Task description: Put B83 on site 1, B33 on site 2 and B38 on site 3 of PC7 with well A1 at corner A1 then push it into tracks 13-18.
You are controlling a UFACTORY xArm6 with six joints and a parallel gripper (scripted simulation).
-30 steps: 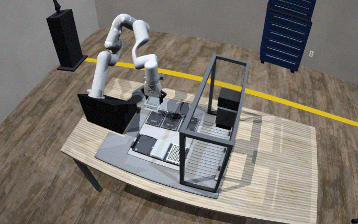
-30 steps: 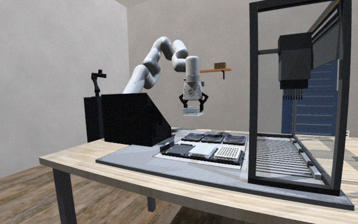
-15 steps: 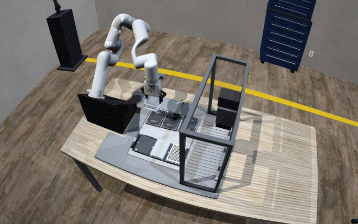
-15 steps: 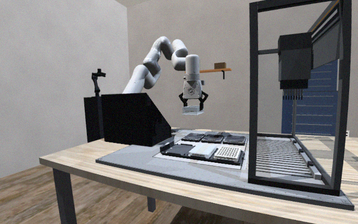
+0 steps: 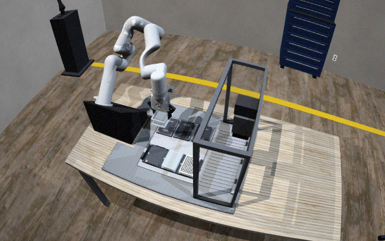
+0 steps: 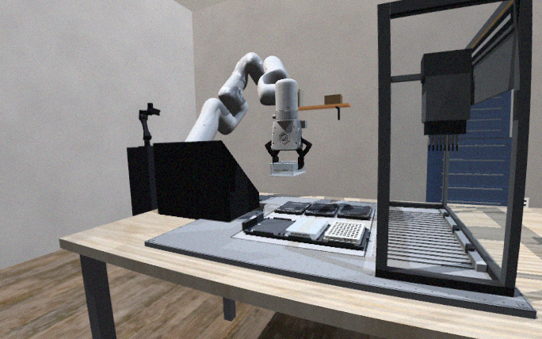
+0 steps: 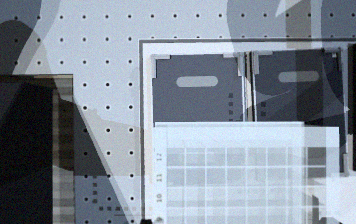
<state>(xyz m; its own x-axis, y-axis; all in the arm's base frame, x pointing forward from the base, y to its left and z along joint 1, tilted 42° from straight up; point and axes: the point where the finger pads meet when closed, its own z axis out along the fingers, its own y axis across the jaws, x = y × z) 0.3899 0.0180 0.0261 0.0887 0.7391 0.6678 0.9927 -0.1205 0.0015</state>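
One pale gridded block B83 (image 6: 287, 168) aloft.

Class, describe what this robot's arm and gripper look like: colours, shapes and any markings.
The arm is glossy white, built from rounded tubular links with bulging elbow-like joints; no loose cables show. It rises from a black wedge-shaped base. The gripper has a boxy light-grey body bearing a small dark hexagonal logo, and two black angular linkage fingers.
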